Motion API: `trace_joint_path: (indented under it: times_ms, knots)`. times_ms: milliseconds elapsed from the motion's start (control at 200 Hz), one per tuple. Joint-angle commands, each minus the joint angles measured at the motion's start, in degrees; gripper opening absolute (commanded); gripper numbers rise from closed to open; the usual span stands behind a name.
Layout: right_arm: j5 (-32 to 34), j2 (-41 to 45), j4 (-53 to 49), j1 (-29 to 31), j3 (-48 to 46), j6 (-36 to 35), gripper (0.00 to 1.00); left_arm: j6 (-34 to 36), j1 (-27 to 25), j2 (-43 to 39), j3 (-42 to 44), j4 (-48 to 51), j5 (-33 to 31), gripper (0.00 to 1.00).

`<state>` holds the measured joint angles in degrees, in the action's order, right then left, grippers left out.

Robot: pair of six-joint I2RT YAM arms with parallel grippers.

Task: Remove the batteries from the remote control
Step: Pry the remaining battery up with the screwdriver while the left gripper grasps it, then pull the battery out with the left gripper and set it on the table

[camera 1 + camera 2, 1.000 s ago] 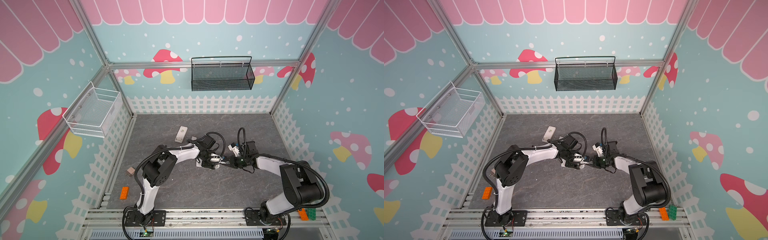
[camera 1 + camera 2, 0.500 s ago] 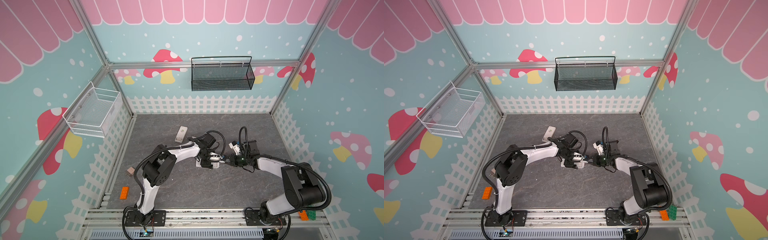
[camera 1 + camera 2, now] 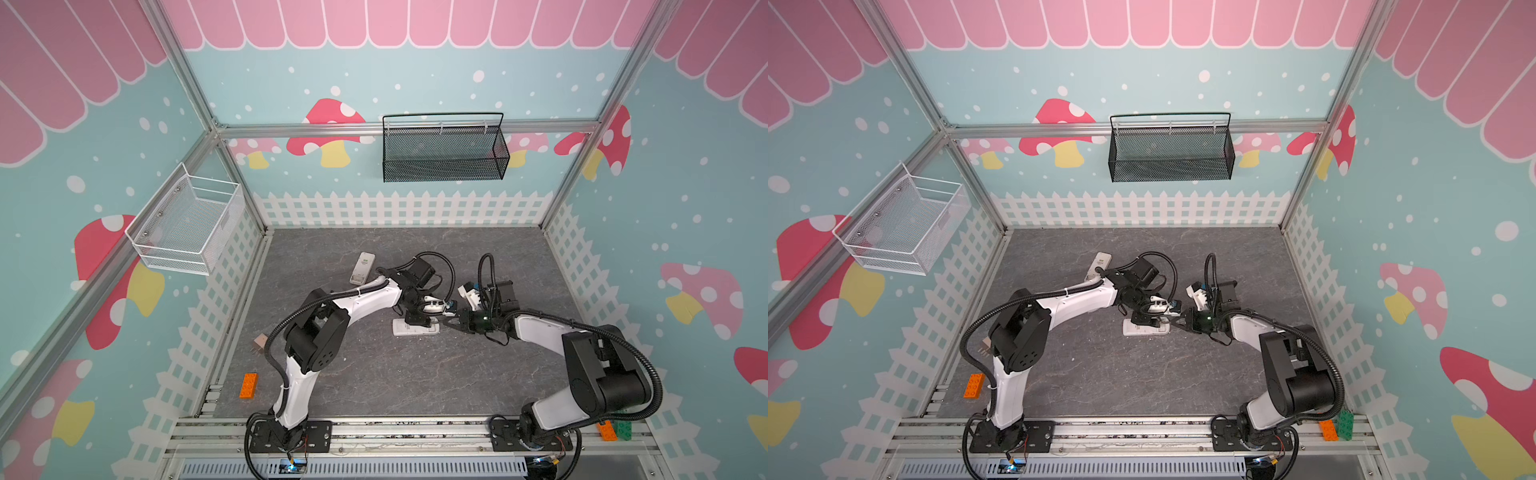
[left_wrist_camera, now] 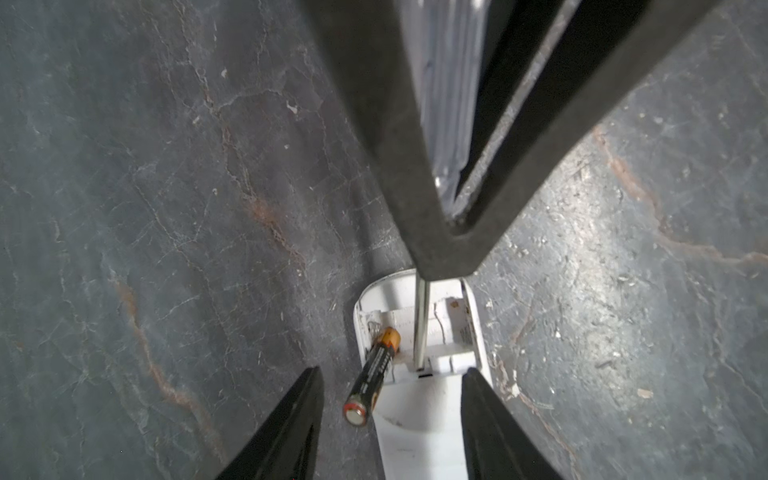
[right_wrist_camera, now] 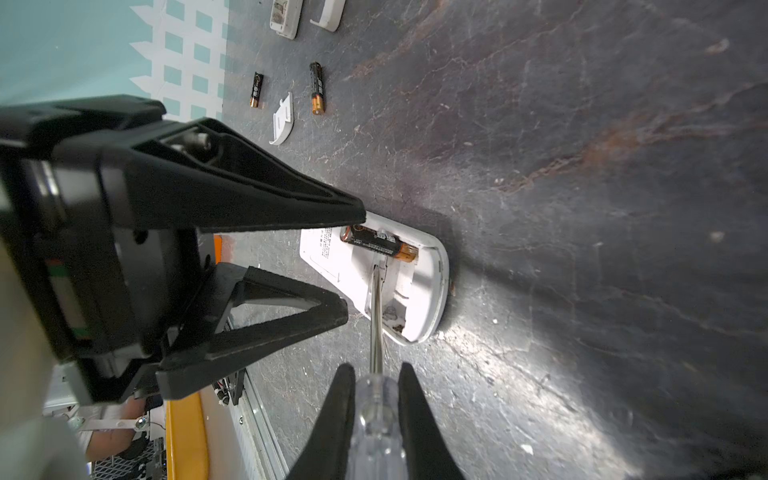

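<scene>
remote (image 4: 417,419) cut off, screwdriver (image 4: 420,324) handle blurred

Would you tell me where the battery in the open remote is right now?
In the right wrist view, the battery lies askew at one edge of the white remote, partly out of its open compartment, beside the screwdriver.

Lab booth: mushroom walls (image 3: 332,124), aluminium frame (image 3: 257,131)

One black battery (image 4: 372,376) with a coppery-gold end sits tilted between the left gripper's (image 4: 391,370) fingers. Its gold end is in the open compartment of the white remote control (image 4: 419,415), and its flat end is raised over the rim. Two loose batteries (image 5: 316,88) of the same look lie flat on the counter (image 5: 582,208), well away from that gripper.
</scene>
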<state>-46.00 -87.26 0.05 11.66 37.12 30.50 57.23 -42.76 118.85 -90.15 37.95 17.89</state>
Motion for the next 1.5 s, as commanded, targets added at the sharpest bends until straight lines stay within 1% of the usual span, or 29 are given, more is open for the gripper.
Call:
trace_joint_path:
  times_ms: [0,105,225,290,395,500,675,806,981,1106,1201,1291,1411,1496]
  knots:
    - [-0.22,-0.66,0.21,-0.5,-0.09,-0.45,0.0,2.02,0.4,0.92,-0.12,1.32,-0.58,0.49]
    - [-0.1,-0.6,0.17,-0.54,-0.1,-0.45,0.0,2.62,0.58,0.86,0.63,0.66,-1.2,0.44]
    - [-0.14,-0.55,0.12,-0.59,-0.11,-0.43,0.0,2.84,0.66,0.81,1.12,-0.06,-0.54,0.32]
    - [-0.06,-0.26,0.05,-0.56,-0.12,-0.38,0.0,2.83,0.66,0.93,1.46,-0.42,-0.41,0.3]
    - [0.1,0.47,-0.06,-0.67,-0.37,-0.36,0.0,3.15,0.67,1.01,1.78,-0.8,-0.73,0.22]
    - [0.17,1.49,-0.77,-0.91,-0.71,-0.61,0.0,3.16,0.66,0.95,1.72,-0.69,-1.21,0.17]
    - [0.21,4.76,-3.08,-1.93,-1.07,-1.39,0.0,1.15,0.88,0.11,-1.26,1.7,-2.79,0.08]
    - [0.67,8.37,-5.61,-3.58,-1.27,-2.34,0.0,0.1,1.75,-0.61,-3.48,4.21,-4.17,0.07]
    - [2.31,12.65,-8.26,-5.82,-1.36,-3.77,0.0,-0.14,3.54,-1.0,-3.31,4.27,-4.38,0.07]
    - [4.26,14.13,-8.73,-6.67,-1.21,-4.32,0.0,-0.69,4.0,-0.72,-1.25,0.93,-4.35,0.07]
    - [5.6,15.13,-8.75,-6.87,-1.07,-4.5,0.0,-0.88,4.24,-0.46,1.02,-3.21,-5.75,0.09]
    - [8.25,16.53,-8.71,-7.03,-1.1,-5.05,0.0,-1.35,4.53,0.05,2.71,-6.45,-7.64,0.11]
    - [12.83,18.21,-8.08,-7.03,-1.39,-5.19,0.0,-1.06,4.77,0.4,4.79,-7.57,-8.86,0.14]
    - [15.23,19.18,-6.63,-7.09,-2.09,-4.57,0.0,-0.83,5.01,0.09,6.35,-8.07,-9.42,0.17]
